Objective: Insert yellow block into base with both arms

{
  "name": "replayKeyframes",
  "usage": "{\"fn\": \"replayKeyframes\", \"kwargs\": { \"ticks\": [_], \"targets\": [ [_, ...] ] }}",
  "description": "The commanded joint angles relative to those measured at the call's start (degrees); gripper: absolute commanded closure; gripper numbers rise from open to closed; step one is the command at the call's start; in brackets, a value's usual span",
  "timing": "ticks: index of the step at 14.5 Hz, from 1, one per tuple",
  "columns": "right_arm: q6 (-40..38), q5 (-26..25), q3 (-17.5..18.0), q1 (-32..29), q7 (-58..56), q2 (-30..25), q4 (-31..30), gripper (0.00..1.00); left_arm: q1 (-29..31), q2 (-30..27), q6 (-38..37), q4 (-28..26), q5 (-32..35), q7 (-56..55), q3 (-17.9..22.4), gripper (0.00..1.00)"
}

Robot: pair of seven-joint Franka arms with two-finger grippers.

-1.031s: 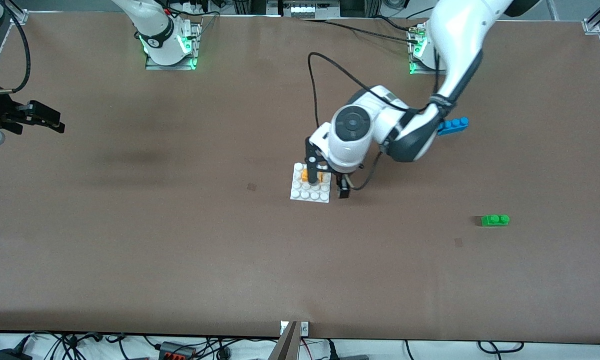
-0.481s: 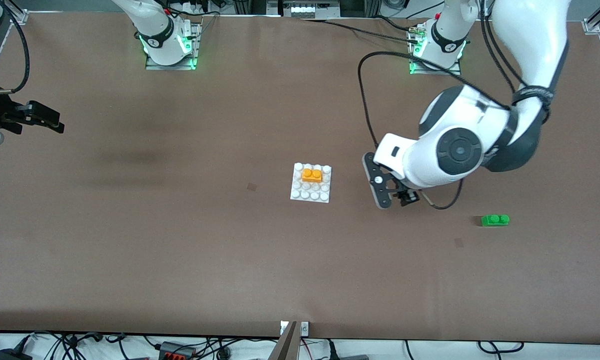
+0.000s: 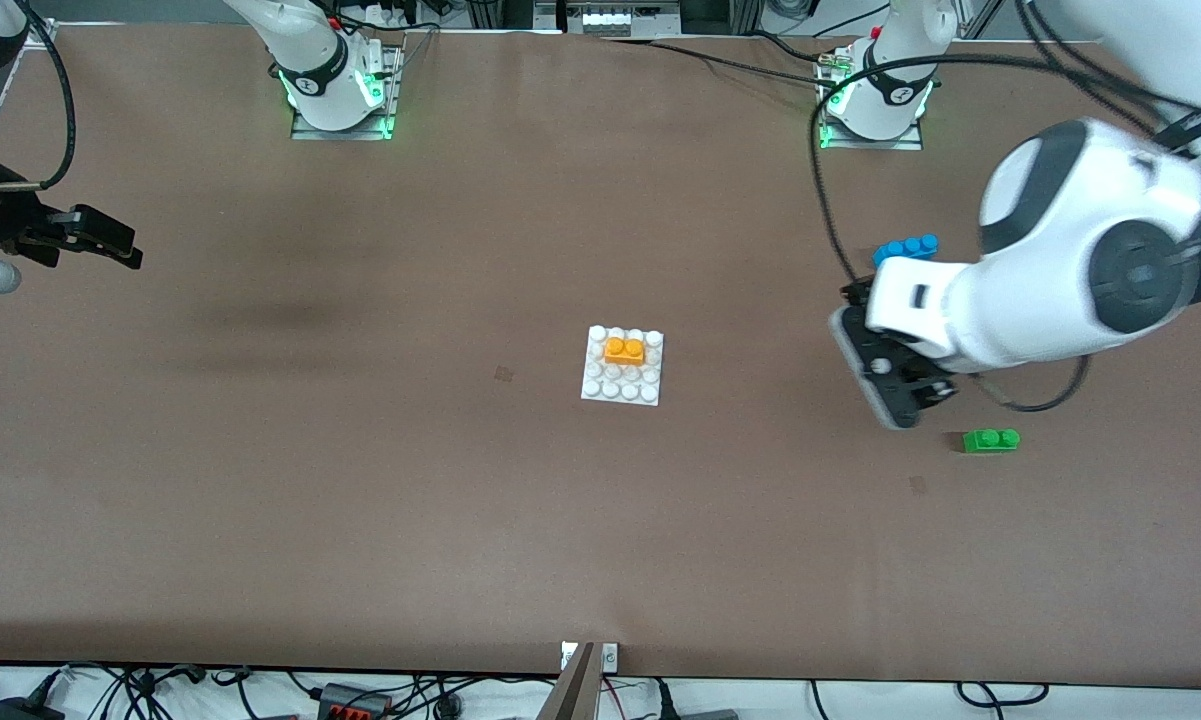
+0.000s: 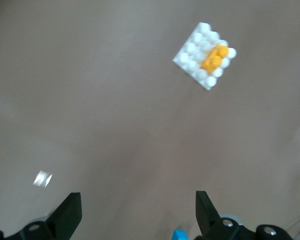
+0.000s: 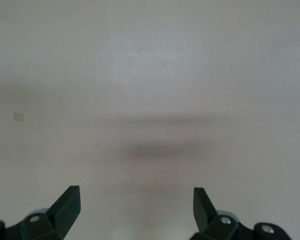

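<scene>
Sitting pressed onto the studs of the white base (image 3: pixel 621 365), the yellow block (image 3: pixel 624 350) occupies the base's second row, so the insertion looks done. The left end effector (image 3: pixel 890 375), open and empty, hangs over the surface (image 3: pixel 360 480) at the base's 3 o'clock, between the blue brick (image 3: pixel 906 248) and green brick (image 3: pixel 990 440). The right end effector (image 3: pixel 90 240) waits open at 9 o'clock, over bare surface.

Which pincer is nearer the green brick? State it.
Left. The left pincer hangs high above the table, nearer the green brick, open and empty. The right pincer waits open at the right arm's end of the table.
</scene>
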Motion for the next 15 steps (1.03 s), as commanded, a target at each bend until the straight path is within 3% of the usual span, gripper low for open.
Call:
{"fn": "replayKeyframes", "kwargs": {
  "ticks": [1,3,7,12,15],
  "targets": [
    [2.56,-0.32,-0.13,0.08,-5.51,-4.26,-5.52,0.00,-2.47,-9.87,-0.20,-7.86,-5.82,-7.75,8.62,0.00],
    [2.47,-0.06,-0.74,-0.27,-11.44,-4.16,-5.34,0.00,-2.64,-13.22,0.68,-10.34,-8.05,-22.04,11.70,0.00],
    [-0.16,-0.15,-0.66,-0.10,-5.21,-4.16,-4.81,0.00,-2.55,-18.15,-2.73,-12.98,-1.83,-45.99,11.71,0.00],
    [-0.25,-0.50,-0.22,0.08,-5.83,-4.08,-4.29,0.00,-2.03,-19.21,-5.91,-14.03,-0.58,-51.74,13.20,0.00],
    [-0.25,-0.24,-0.31,-0.10,-5.56,-3.90,-3.93,0.00,-2.12,-21.58,-2.85,-18.67,-0.31,-51.92,13.20,0.00]
  ]
}}
